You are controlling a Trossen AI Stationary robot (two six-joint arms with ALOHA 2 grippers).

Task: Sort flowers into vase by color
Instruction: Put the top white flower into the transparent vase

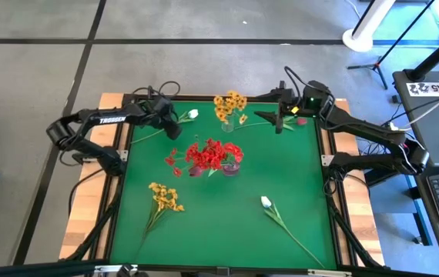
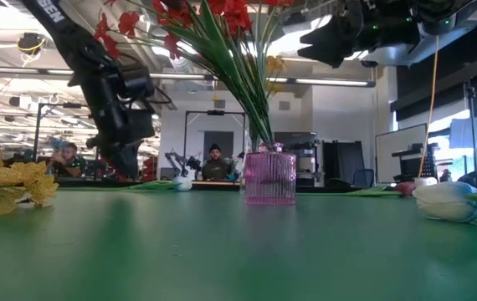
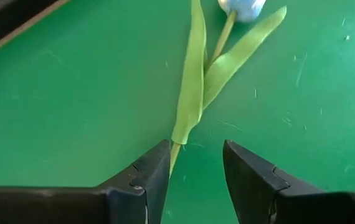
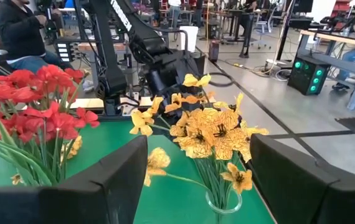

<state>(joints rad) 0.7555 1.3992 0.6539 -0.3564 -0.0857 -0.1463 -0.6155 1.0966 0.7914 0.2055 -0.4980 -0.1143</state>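
Left wrist view: left gripper (image 3: 195,171) half spread, straddling white tulip (image 3: 197,81) stem; right gripper (image 4: 196,180) wide, empty.

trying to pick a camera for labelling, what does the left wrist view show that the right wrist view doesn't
Only the left wrist view: a white tulip lying on the green mat, its stem running between the open left gripper.

Only the right wrist view: yellow flowers in a clear vase, red flowers, the left arm, a person and the room, seen past the open right gripper.

Both: the mat and that arm's own fingers.
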